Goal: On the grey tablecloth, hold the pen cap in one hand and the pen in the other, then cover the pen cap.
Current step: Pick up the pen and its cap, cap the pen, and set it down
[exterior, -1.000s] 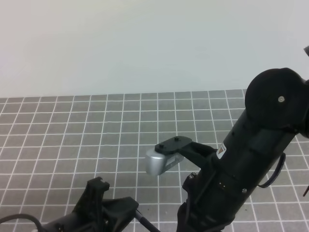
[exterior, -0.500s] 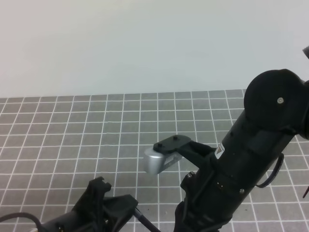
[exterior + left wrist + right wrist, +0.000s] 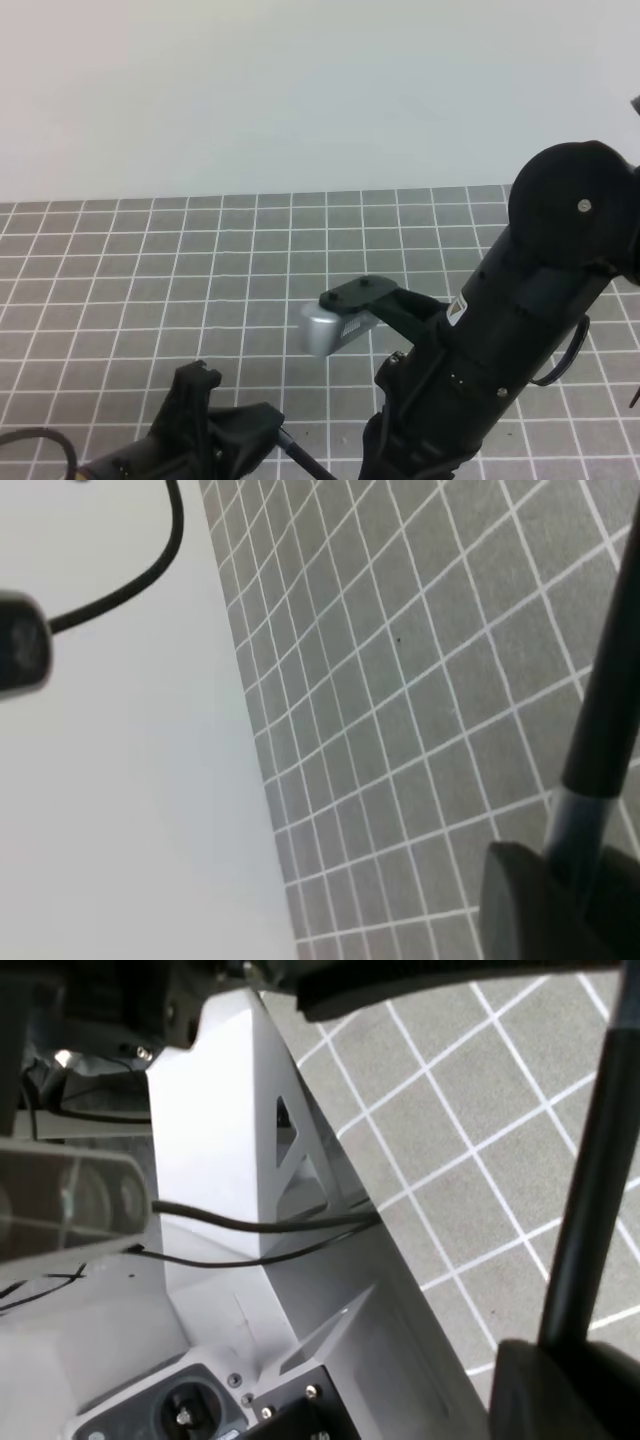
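Exterior high view: the grey tablecloth fills the lower half under a pale wall. The left hand sits at 7 o'clock, the bulky right arm at 4 o'clock with its silver wrist camera near centre. A thin black rod, the pen, runs from the left hand toward the right arm's base; its tip and the right hand are hidden here. Against the frame a second earlier, the left hand sits slightly higher and the right arm is nearly unchanged.

Left wrist view: only here does the pen cap show, a greyish translucent sleeve at 4 o'clock, with the black pen rising out of it toward 2 o'clock. A dark finger lies against the cap; whether the left hand pinches it or has slackened cannot be told.

Right wrist view: the pen is a slim black bar at 3 o'clock, pinched between the pressed-together right hand at 5 o'clock. A white frame appears only here.
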